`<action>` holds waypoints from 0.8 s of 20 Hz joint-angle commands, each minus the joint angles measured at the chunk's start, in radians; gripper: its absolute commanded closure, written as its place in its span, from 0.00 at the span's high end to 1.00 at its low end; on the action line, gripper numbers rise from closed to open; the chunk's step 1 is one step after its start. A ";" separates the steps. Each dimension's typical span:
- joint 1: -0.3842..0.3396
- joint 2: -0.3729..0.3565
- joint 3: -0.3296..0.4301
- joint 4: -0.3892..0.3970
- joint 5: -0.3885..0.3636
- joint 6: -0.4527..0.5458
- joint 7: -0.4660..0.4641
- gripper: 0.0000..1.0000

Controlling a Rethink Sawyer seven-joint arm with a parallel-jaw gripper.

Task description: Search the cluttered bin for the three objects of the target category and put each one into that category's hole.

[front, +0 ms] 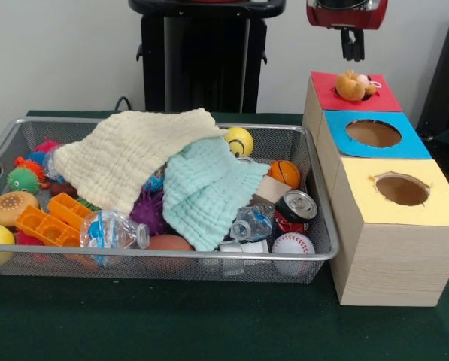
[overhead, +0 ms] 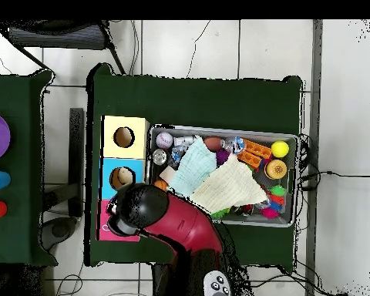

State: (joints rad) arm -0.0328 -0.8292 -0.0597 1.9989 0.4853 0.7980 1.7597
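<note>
The silver wire-mesh bin (front: 171,256) lies on the green table, full of clutter; it also shows in the overhead view (overhead: 219,129). A tan-orange toy (front: 350,86) with a white string loop rests in the hole of the red-topped box (front: 388,99), partly sunk in. My gripper (front: 352,54) hangs a little above that toy, holding nothing. In the overhead view my arm's head (overhead: 138,208) covers the gripper and most of the red box (overhead: 105,225). A pale yellow ball is visible in the bin.
A blue-topped box (front: 416,144) and a yellow-topped box (front: 435,214) stand in line with the red one. A cream cloth (front: 126,158) and a mint cloth (front: 205,192) cover the bin's middle. Around them lie balls, a can (front: 294,210), a bottle (front: 111,229) and orange bricks (front: 55,218).
</note>
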 commanded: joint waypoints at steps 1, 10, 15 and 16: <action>0.011 0.027 -0.038 0.020 -0.031 -0.015 0.248 0.00; 0.037 0.035 -0.015 0.110 0.043 -0.091 0.246 0.00; 0.056 0.031 0.004 0.144 0.084 -0.128 0.250 0.00; 0.059 0.035 0.007 0.143 0.090 -0.136 0.251 0.00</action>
State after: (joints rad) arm 0.0166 -0.8293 -0.0910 2.0694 0.5090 0.7837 1.7597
